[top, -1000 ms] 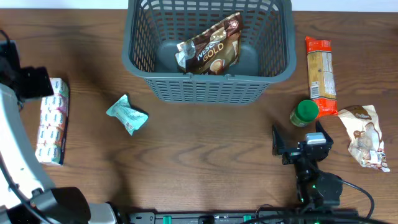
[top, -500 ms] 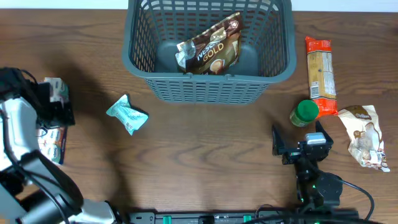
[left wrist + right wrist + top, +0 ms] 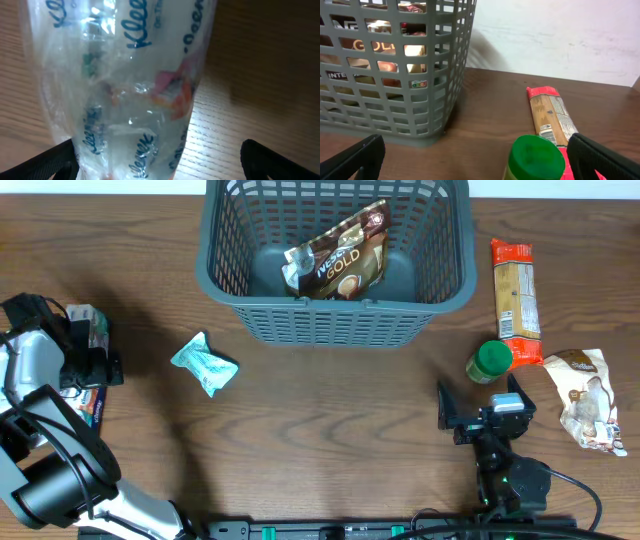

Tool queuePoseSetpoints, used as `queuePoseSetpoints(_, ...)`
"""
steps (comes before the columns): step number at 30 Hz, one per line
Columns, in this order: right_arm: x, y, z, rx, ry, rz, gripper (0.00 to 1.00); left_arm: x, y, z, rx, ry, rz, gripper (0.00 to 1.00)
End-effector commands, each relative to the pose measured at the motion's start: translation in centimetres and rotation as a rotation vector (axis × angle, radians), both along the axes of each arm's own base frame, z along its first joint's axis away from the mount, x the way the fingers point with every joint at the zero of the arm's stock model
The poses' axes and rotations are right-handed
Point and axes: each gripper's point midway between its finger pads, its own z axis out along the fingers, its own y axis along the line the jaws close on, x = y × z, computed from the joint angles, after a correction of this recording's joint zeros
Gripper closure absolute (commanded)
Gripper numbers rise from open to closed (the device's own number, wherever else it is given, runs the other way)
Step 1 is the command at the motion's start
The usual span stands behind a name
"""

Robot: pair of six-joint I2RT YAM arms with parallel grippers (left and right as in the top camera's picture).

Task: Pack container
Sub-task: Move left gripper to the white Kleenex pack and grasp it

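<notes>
Container [image 3: 335, 326]: blue-grey lattice basket, middle of the table's [image 3: 330, 440] far edge
Coffee pouch [image 3: 340, 260]: brown and gold, lying tilted inside the basket
Teal packet [image 3: 205, 362]: crumpled, on bare wood off the basket's front left corner, not touching it
Left gripper [image 3: 82, 352]: at the left edge, over a white tissue pack [image 3: 90, 325]
Right gripper [image 3: 480, 404]: near the front edge, right of middle, jaws spread, nothing between them
Green-lidded jar [image 3: 491, 360]: just beyond that gripper, against the long packet's near end
Long packet [image 3: 516, 302]: orange-ended, right of the basket
Pale pouch [image 3: 588, 398]: by the right edge
</notes>
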Motion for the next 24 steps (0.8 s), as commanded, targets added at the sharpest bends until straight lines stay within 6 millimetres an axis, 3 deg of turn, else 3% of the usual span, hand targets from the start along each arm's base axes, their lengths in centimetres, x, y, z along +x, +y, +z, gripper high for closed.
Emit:
queuePoseSetpoints(1,0.0,0.4,0.0,-0.013,-0.003,0.015,0.01,0.4,-0.2,-0.8,-0.022,-0.005,-0.021,0.02)
queuePoseSetpoints(17,0.0,0.4,0.0,-0.013,-0.003,0.015,0.01,0.6,3.9,-0.3,0.114,-0.039,0.042,0.0)
queuePoseSetpoints(19,0.0,0.4,0.0,-0.013,-0.003,0.015,0.01,0.6,4.0,-0.4,0.108,-0.043,0.043,0.14)
queuePoseSetpoints(21,0.0,0.4,0.0,-0.013,-0.003,0.015,0.01,0.8,3.8,-0.7,0.093,-0.047,0.04,0.4)
queuePoseSetpoints(22,0.0,0.4,0.0,-0.013,-0.003,0.015,0.01,1.0,3.5,-0.9,0.074,-0.055,0.035,0.46)
queuePoseSetpoints(24,0.0,0.4,0.0,-0.013,-0.003,0.015,0.01,1.3,2.8,-1.4,0.032,-0.067,0.027,0.48)
